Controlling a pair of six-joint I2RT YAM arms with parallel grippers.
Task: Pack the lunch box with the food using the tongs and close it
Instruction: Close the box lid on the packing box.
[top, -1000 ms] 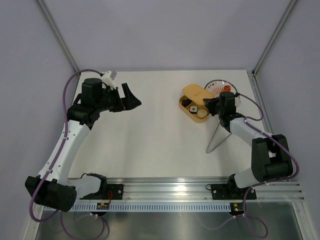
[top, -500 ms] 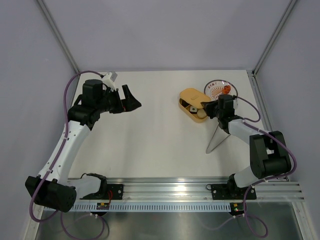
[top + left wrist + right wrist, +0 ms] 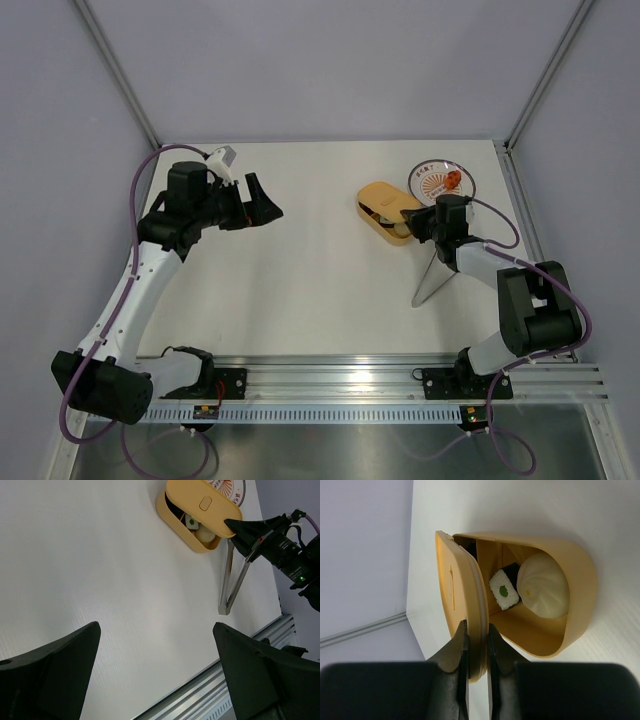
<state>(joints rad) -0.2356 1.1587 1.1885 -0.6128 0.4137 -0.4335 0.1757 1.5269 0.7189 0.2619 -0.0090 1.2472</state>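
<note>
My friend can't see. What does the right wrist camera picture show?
The right pincer pinches the edge of the yellow lid, held partly over the open lunch box. Inside sit a white dumpling and a rice roll with a green middle.

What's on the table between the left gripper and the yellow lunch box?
Nothing: only bare white table lies between the left gripper and the lunch box, seen in the top view.

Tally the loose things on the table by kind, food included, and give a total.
Lunch box base: 1
Lid: 1
Food pieces in view in the box: 2, a white dumpling and a rice roll
Tongs: 1
Plate: 1
Orange food piece on the plate: 1
Total: 7
</note>
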